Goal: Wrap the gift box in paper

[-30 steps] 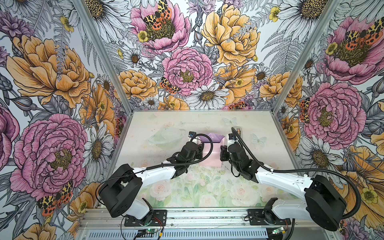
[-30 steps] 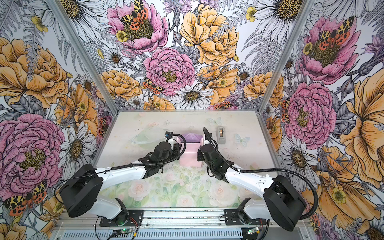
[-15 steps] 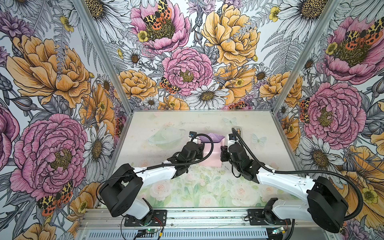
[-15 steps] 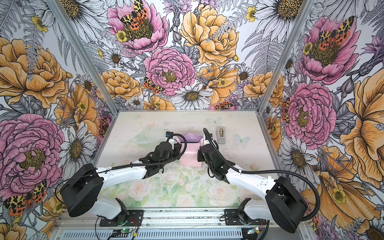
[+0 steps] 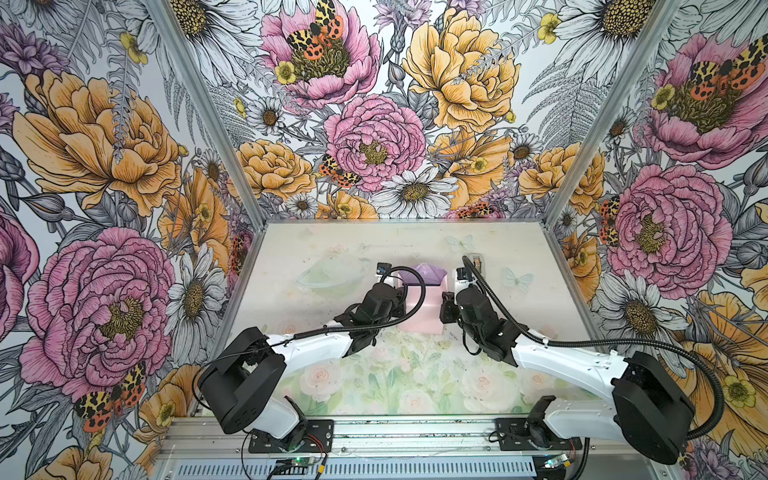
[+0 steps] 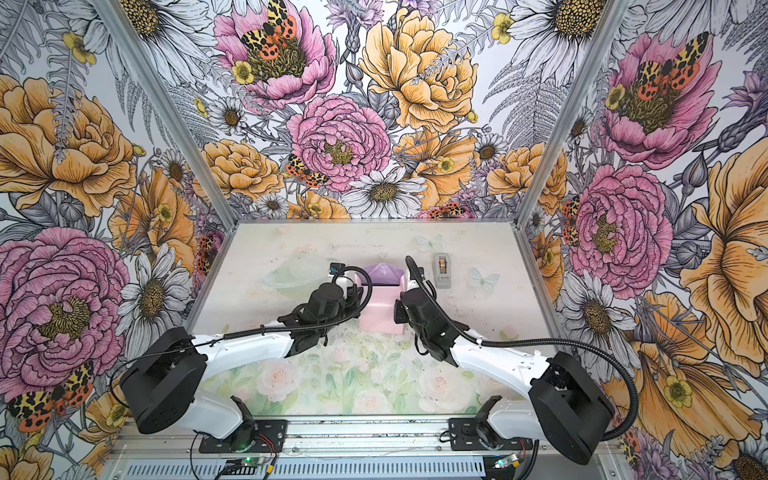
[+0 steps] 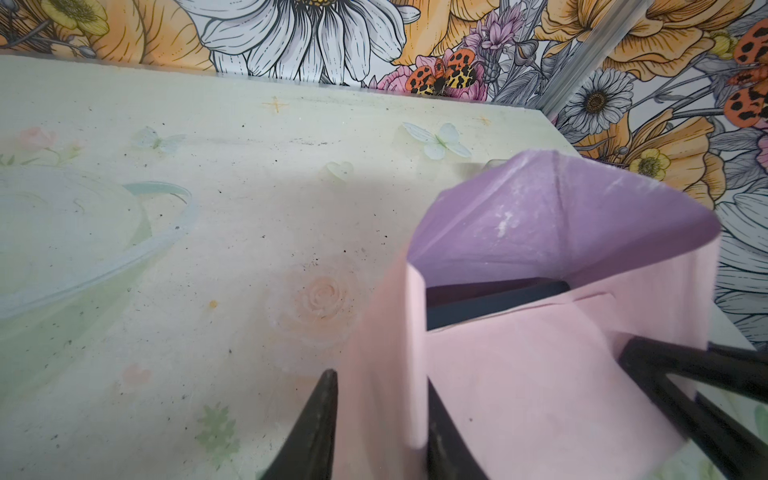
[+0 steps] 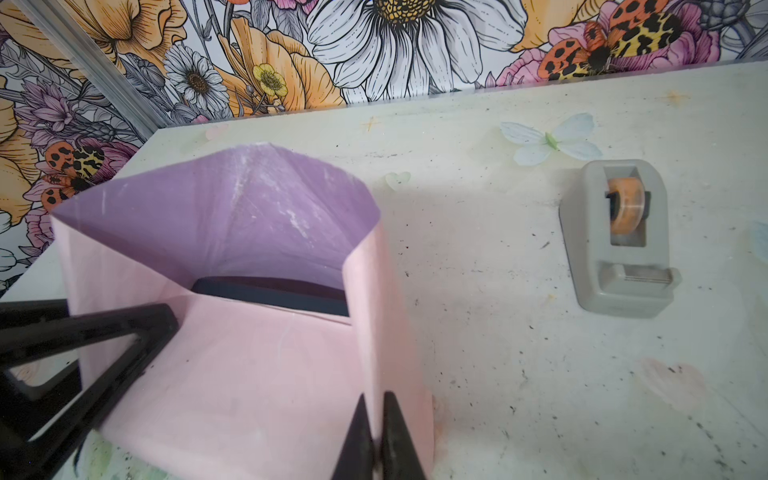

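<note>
The paper (image 5: 419, 309) is seen folded up around the gift box (image 8: 270, 296), which is enclosed between the two grippers. A pink flap is laid over the box's top. Its far edge stops short, so a navy strip is left uncovered. Beyond that strip the lilac face is raised as a back wall with a peaked, creased upper edge, and a pink wall is stood up at each side.

The right gripper (image 8: 376, 446) is closed to a sliver on the near end of the side wall next to it, and the paper's edge is pinched between its tips. The left gripper (image 7: 382, 432) is set astride the opposite side wall, with one finger (image 7: 322, 424) outside it and the other inside, over the flap. Its jaws are narrowly apart, and whether the wall is actually pressed cannot be told from the blurred edge.

On the outer side of the left gripper, open table (image 7: 187, 257) is seen up to the flowered wall (image 7: 291, 37). On the outer side of the right gripper the surface is likewise open. A grey tape dispenser (image 8: 623, 241) is placed ahead of and outward from those fingertips, well apart from the paper. In both top views the wrists are seen close on either side of the parcel.
</note>
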Robot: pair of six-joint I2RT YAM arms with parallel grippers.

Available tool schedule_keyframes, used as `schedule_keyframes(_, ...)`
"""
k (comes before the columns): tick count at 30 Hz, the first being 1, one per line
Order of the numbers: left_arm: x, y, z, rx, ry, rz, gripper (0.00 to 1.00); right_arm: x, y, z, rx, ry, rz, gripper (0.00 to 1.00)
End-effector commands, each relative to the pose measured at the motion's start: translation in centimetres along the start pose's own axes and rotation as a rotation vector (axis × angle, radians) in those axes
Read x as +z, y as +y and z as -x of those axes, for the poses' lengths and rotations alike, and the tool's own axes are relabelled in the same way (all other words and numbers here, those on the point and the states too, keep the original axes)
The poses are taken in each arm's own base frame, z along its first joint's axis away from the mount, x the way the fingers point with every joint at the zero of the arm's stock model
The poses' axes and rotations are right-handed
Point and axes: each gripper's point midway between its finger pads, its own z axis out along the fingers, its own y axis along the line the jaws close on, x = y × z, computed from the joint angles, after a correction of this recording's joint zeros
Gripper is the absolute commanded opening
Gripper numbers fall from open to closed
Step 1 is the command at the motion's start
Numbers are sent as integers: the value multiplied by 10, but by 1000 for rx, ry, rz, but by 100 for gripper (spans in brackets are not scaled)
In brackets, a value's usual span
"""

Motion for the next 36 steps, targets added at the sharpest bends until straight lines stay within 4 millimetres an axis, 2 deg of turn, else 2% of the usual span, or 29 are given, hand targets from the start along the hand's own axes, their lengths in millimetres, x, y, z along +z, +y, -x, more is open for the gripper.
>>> schedule_keyframes(1,-2,2,8,-15,-20,1,24,2,5,-2,-17,18,18,8)
schedule_keyframes(4,0,0,7,-14,-15,-5,21,-1,11,3,-15,8,53,11)
schedule_keyframes(8,-1,0,7,-6,-13,0,20,-13,17,12,-16,-10,95,26)
schedule_keyframes(11,-1,-1,8,0,-14,1,20,-32,18,24,-4,-43,146,35)
schedule_keyframes(15,-1,-3,7,13,-6,7,20,-58,5,42,56,-100,186,41)
schedule_keyframes(19,-2,-4,6,17,-5,7,20,-67,-21,50,121,-114,151,42)
schedule_keyframes(22,-2,-5,6,18,-6,5,20,-59,-39,47,154,-97,86,42)
schedule_keyframes(24,-2,-5,6,21,-6,7,20,-49,-43,41,156,-70,53,42)
schedule_keyframes(30,-3,-5,6,23,-6,8,20,-16,-37,30,158,-16,66,43)
schedule_keyframes(36,-2,-5,7,25,-6,9,20,-6,-23,30,152,-26,122,44)
